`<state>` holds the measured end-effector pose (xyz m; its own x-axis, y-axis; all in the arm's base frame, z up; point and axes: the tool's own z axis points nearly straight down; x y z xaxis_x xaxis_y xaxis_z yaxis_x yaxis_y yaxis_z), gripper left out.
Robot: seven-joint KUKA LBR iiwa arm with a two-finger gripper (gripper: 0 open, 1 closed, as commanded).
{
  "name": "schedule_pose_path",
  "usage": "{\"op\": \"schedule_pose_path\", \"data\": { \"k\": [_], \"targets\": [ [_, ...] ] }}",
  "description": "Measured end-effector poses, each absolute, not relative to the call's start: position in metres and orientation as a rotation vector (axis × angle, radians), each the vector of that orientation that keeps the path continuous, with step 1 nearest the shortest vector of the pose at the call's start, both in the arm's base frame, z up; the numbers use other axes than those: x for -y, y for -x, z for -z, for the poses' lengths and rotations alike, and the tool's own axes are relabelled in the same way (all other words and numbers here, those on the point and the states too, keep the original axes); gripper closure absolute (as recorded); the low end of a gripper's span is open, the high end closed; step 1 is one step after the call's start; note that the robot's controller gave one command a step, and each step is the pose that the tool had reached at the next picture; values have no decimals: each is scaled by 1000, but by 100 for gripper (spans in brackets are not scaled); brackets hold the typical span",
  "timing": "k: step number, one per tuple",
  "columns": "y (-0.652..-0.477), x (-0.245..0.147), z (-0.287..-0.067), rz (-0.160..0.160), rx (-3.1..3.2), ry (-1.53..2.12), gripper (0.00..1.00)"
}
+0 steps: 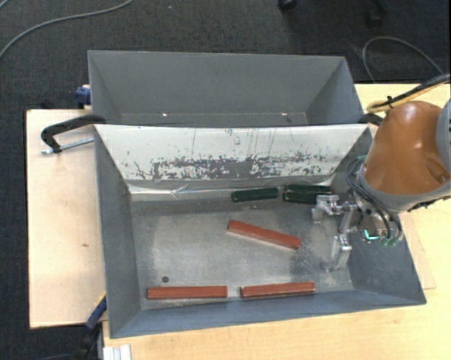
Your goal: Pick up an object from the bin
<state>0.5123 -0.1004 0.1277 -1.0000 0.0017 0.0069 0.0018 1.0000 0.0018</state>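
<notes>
My gripper hangs low at the bin's right side, close to the right wall and just above the floor. Nothing shows in it. A red-brown flat bar lies tilted on the floor a little to its left, apart from it. A second red-brown bar lies along the front wall, below and left of the gripper. Behind the gripper, a dark green handle-like piece rests against the back wall.
A third red-brown bar lies along the front wall at the left. Another dark green piece lies at the back wall's foot. A small dark speck sits on the floor at front left. The arm's orange cover looms over the right rim.
</notes>
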Motion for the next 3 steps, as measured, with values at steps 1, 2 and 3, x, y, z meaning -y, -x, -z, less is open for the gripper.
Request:
{"op": "schedule_pose_path", "data": {
  "k": [1, 2, 3],
  "targets": [
    [-539, 49, -67, 8, 3137, 35, 0],
    [-539, 53, -71, 2, 3142, 41, 100],
    [-517, 54, -213, -2, 3155, -48, 100]
  ]
}}
